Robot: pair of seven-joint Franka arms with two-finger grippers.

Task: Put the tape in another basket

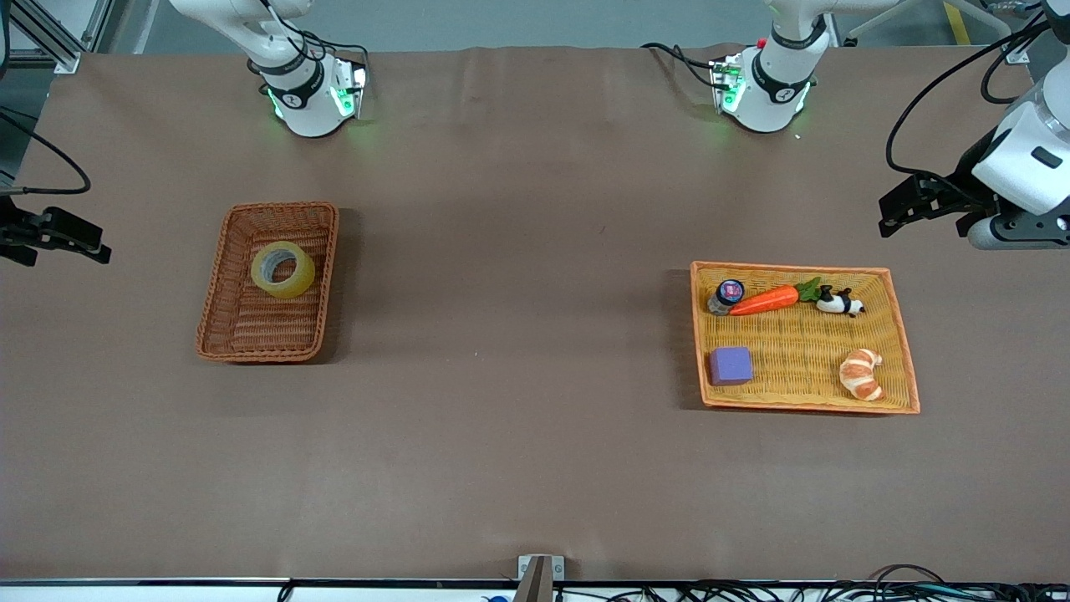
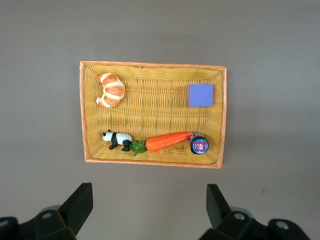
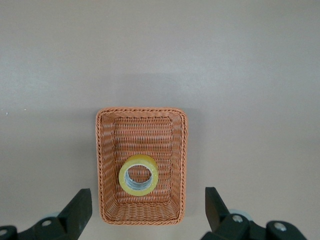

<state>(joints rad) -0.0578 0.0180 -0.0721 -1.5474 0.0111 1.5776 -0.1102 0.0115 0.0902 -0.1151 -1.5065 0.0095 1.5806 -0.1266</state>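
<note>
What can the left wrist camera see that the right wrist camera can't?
Only the left wrist view shows the flat orange-yellow woven tray holding a purple cube, croissant, toy panda, carrot and small round jar. Only the right wrist view shows the yellowish tape ring lying in the reddish-brown wicker basket. Both show brown table and an open pincer.

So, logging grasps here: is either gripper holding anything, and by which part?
Nothing is held. The left gripper and right gripper are open and empty; the tape lies in the basket.
</note>
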